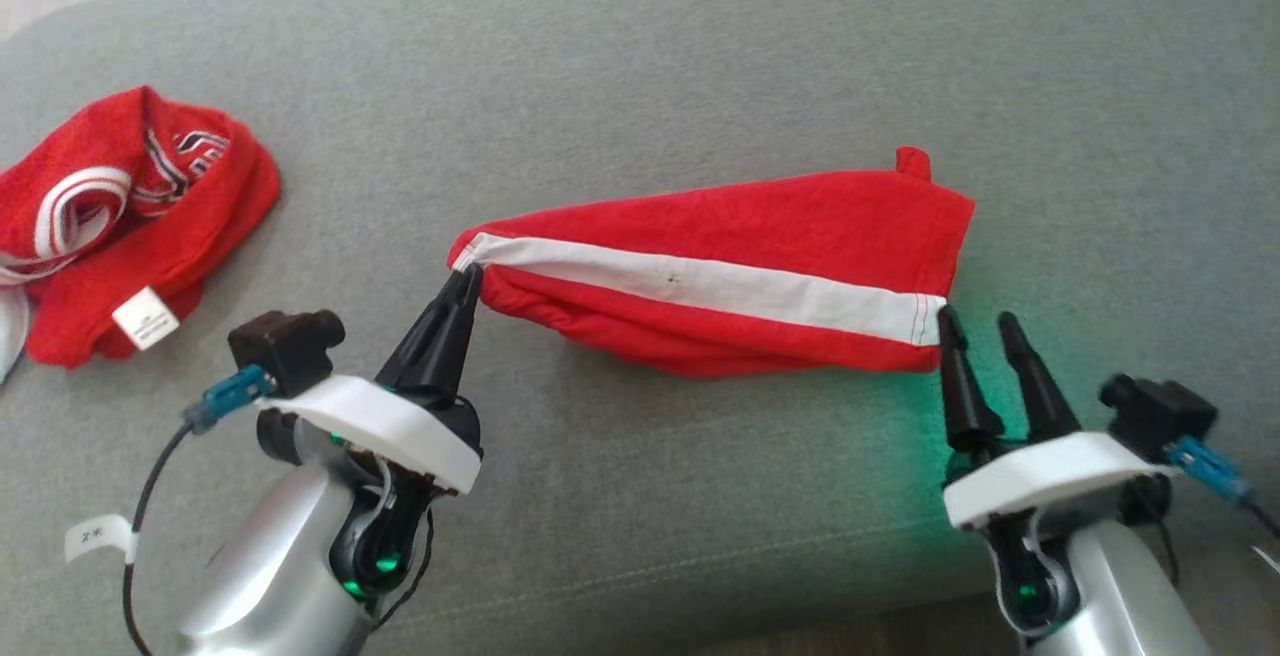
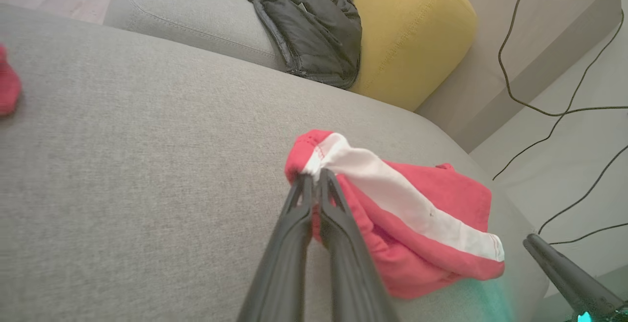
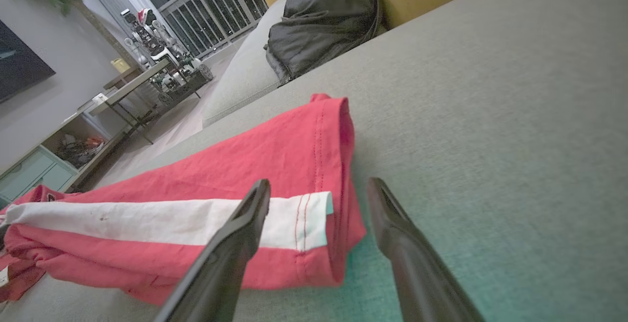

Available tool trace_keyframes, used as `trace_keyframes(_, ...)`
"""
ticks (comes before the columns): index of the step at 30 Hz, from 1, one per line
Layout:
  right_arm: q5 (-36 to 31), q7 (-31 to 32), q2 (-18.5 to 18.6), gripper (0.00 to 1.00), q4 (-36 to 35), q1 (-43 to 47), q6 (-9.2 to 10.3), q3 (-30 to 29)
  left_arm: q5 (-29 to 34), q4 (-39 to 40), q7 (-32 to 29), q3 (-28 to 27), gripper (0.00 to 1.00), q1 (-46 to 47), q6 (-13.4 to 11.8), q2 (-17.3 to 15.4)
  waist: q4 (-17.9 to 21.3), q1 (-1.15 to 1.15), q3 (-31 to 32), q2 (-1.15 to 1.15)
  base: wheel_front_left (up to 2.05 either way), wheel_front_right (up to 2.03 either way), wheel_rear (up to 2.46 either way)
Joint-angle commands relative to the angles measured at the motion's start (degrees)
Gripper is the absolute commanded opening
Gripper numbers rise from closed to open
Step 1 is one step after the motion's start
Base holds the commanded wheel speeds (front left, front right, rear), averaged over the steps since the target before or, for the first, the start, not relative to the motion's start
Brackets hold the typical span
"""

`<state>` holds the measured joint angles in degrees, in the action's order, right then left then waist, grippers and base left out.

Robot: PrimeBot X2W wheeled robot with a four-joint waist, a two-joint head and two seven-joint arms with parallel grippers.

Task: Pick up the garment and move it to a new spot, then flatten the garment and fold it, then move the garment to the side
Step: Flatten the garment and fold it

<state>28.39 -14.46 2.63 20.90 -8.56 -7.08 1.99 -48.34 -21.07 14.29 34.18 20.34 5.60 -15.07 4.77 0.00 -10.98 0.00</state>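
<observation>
Garment: I see a red garment (image 1: pixel 740 236) with one white stripe (image 1: pixel 700 281) running end to end along its length.
Pose: it lies stretched lengthwise across the grey cushion (image 1: pixel 640 66), loosely folded over itself, not flat.
Left end: bunched to a narrow point and lifted slightly, as I read it from the left wrist view (image 2: pixel 314 157).
Right end: wider, its stitched hem (image 3: pixel 319 204) resting on the cushion, with a small red tab (image 1: pixel 912 162) sticking up at the far corner.
Underside: the lower edge sags in soft folds.
</observation>
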Motion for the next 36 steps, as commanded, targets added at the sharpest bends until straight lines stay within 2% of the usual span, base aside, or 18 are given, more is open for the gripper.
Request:
trace_keyframes(1, 0.4, -0.54, 0.25, 1.0, -0.58, -2.15, -0.41, 1.86, 1.09, 1.45, 0.7, -3.2, 0.0, 1.81, 0.49, -0.58, -0.51, 0.0, -0.34, 0.0, 0.0, 0.0, 0.0)
trace_keyframes(10, -1.94, -0.54, 0.25, 1.0, 6.18, -5.18, -0.41, 5.08, 4.99, -0.04, 0.71, -6.68, 0.0, 0.56, 1.73, 2.37, -1.39, 0.0, -0.08, 0.0, 0.0, 0.0, 0.0)
trace_keyframes(14, -2.78, -0.54, 0.25, 0.83, 6.5, -5.23, -0.41, 5.48, 5.62, -0.42, 0.71, -6.81, 0.0, 0.46, 1.84, 3.1, -1.68, 0.0, 0.05, 0.0, 0.0, 0.0, 0.0)
trace_keyframes(18, -3.24, -0.54, 0.25, 0.75, 6.58, -4.97, -0.41, 5.47, 5.42, -0.18, 0.71, -5.96, 0.0, 0.28, 1.87, 3.29, -1.82, 0.0, 0.27, 0.0, 0.0, 0.0, 0.0)
trace_keyframes(22, -3.29, -0.54, 0.25, 0.55, 7.51, -5.29, -0.41, 5.69, 4.94, -0.25, 0.71, -5.25, 0.0, 0.5, 1.88, 2.94, -2.0, 0.0, 0.32, 0.0, 0.0, 0.0, 0.0)
trace_keyframes(24, -3.06, -0.54, 0.25, 0.69, 8.47, -5.65, -0.41, 5.74, 4.77, -0.29, 0.71, -5.07, 0.0, 0.8, 1.88, 2.75, -2.12, 0.0, 0.27, 0.0, 0.0, 0.0, 0.0)
trace_keyframes(26, -3.33, -0.54, 0.25, 0.71, 9.32, -6.11, -0.41, 5.47, 4.7, -0.28, 0.71, -4.94, 0.0, 1.07, 1.88, 2.6, -2.24, 0.0, 0.19, 0.0, 0.0, 0.0, 0.0)
trace_keyframes(28, -3.44, -0.54, 0.25, 0.59, 10.12, -6.51, -0.41, 5.22, 4.67, -0.18, 0.71, -4.81, 0.0, 1.26, 1.88, 2.42, -2.36, 0.0, 0.07, 0.0, 0.0, 0.0, 0.0)
trace_keyframes(29, -3.47, -0.54, 0.25, 0.35, 10.55, -6.99, -0.41, 5.16, 4.65, -0.02, 0.71, -4.81, 0.0, 1.36, 1.88, 2.21, -2.42, 0.0, -0.09, 0.0, 0.0, 0.0, 0.0)
trace_keyframes(31, -3.51, -0.54, 0.25, 0.07, 10.45, -7.44, -0.41, 5.14, 4.68, 0.05, 0.71, -4.88, 0.0, 1.47, 1.88, 2.02, -2.44, 0.0, -0.25, 0.0, 0.0, 0.0, 0.0)
trace_keyframes(32, -3.47, -0.54, 0.25, 0.0, 10.3, -7.61, -0.41, 5.12, 4.72, 0.06, 0.71, -4.92, 0.0, 1.48, 1.88, 1.96, -2.43, 0.0, -0.29, 0.0, 0.0, 0.0, 0.0)
trace_keyframes(36, -4.13, -0.54, 0.25, 0.0, 8.49, -7.69, -0.41, 4.63, 4.83, 0.07, 0.71, -5.31, 0.0, 1.26, 1.88, 1.77, -2.1, 0.0, 0.21, 0.0, 0.0, 0.0, 0.0)
